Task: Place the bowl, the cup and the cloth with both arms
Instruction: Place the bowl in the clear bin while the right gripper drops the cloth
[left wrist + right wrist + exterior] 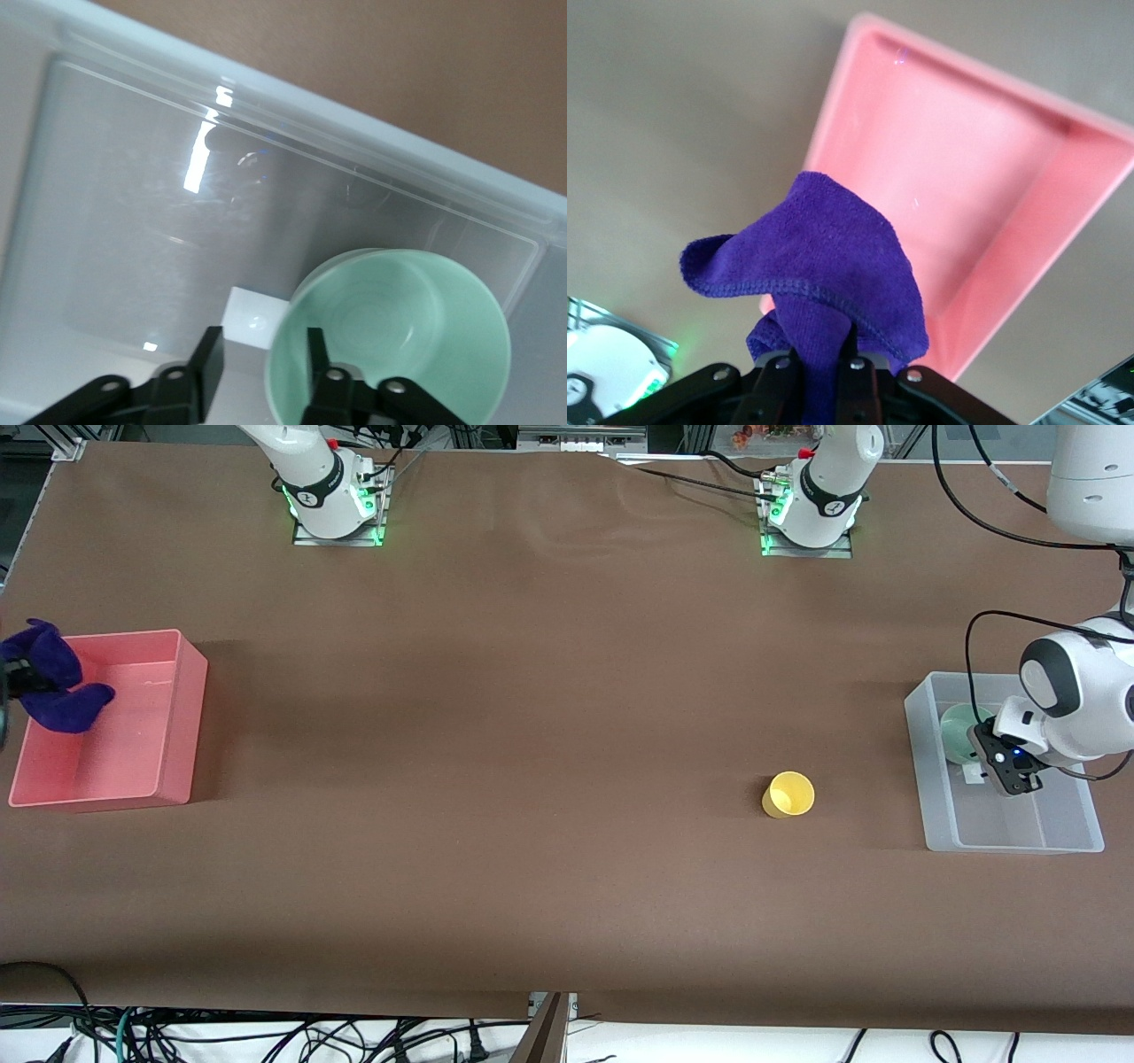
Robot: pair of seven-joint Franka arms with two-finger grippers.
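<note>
The pale mint bowl (957, 731) sits in a clear plastic bin (1019, 837) at the left arm's end of the table. My left gripper (982, 751) is low in that bin. In the left wrist view it (261, 363) is open, with one finger inside the bowl (399, 328), the other outside, and the rim loose between them. The yellow cup (788, 794) stands alone on the table beside the clear bin. My right gripper (19, 677) is shut on the purple cloth (58, 691) and holds it over the pink bin (168, 717). The right wrist view shows the gripper (822, 359), the hanging cloth (824, 248) and the bin (948, 168) below.
A white label (252, 319) lies on the clear bin's floor (133, 221) next to the bowl. The brown table (532, 735) stretches wide between the two bins. Both arm bases stand along the table's edge farthest from the front camera.
</note>
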